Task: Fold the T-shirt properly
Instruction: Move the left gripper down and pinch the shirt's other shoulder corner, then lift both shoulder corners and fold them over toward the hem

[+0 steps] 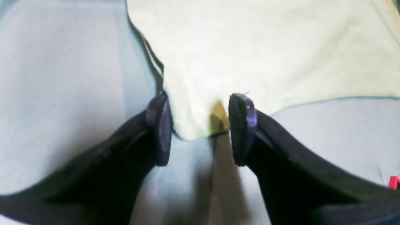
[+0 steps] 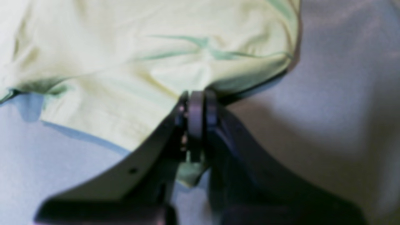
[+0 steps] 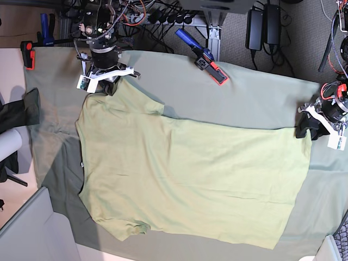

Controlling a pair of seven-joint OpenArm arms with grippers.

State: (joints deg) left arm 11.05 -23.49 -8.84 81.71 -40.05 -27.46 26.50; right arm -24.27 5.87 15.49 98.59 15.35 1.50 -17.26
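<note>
The light yellow-green T-shirt [image 3: 185,174] lies spread flat on the table, its hem toward the right of the base view. At the shirt's upper-left sleeve my right gripper [image 3: 103,82] is shut on the fabric. In the right wrist view the right gripper [image 2: 197,118] pinches a fold of the T-shirt [image 2: 125,62], and a bit of cloth pokes out below the pads. My left gripper [image 3: 305,130] is at the hem's far corner. The left wrist view shows the left gripper [image 1: 200,131] open, its fingers astride that corner of the T-shirt [image 1: 250,47].
A dull grey-green table cloth [image 3: 255,92] covers the table. A blue and red clamp [image 3: 204,54] sits at the back edge and an orange clamp [image 3: 27,54] at the back left. A dark cloth [image 3: 16,111] hangs at the left. Cables and power bricks lie behind.
</note>
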